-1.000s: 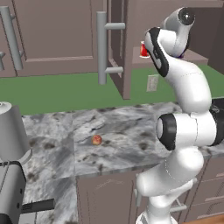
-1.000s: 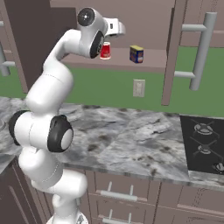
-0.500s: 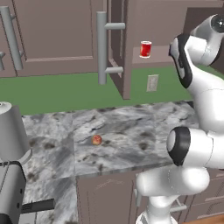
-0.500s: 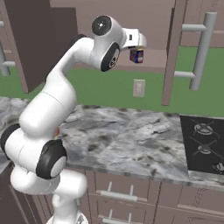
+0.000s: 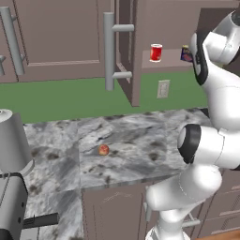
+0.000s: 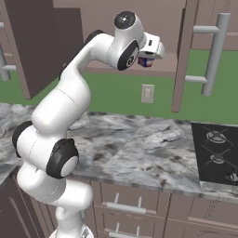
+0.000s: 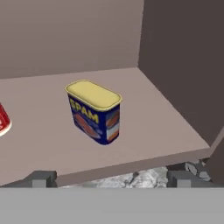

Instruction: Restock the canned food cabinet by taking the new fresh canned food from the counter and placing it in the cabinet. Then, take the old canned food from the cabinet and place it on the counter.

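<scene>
The gripper (image 7: pixel 107 178) hangs spread and empty just outside the front edge of the canned food cabinet (image 7: pixel 166 118), aimed at the one old canned food (image 7: pixel 94 111), a blue tin reading "SPAM". The tin stands upright mid-shelf, bare shelf all around it. The single new fresh canned food (image 5: pixel 156 52) stands to its left, and one small red fruit (image 5: pixel 103 150) lies on the bench (image 5: pixel 136 150) below.

One red can (image 5: pixel 156 52), one blue tin (image 7: pixel 94 111), one small fruit (image 5: pixel 103 150).
</scene>
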### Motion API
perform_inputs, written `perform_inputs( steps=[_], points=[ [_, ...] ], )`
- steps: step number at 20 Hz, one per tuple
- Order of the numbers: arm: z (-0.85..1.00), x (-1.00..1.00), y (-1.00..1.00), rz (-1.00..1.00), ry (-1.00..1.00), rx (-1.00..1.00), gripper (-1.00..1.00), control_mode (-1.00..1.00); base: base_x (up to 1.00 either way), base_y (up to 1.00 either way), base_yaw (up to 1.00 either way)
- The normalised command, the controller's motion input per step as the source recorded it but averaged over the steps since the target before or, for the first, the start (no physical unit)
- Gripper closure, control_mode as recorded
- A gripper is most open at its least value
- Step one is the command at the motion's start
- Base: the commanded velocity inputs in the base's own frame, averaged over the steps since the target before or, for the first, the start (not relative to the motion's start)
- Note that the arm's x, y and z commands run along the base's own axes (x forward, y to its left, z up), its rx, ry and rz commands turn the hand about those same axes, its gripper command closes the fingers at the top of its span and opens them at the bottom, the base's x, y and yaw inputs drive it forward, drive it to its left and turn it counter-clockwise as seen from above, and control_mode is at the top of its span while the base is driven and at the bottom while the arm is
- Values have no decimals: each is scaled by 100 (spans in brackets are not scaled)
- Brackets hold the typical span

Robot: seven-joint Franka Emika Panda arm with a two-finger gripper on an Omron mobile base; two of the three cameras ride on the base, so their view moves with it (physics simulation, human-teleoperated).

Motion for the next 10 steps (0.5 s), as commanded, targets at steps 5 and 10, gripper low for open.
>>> perform_inputs(
  steps=[5, 10],
  points=[
    [-21, 4, 0, 0, 1, 11, -100, -100, 0, 0, 0],
    [-11, 45, 0, 0, 0, 1, -100, -100, 0, 0, 0]
  ],
)
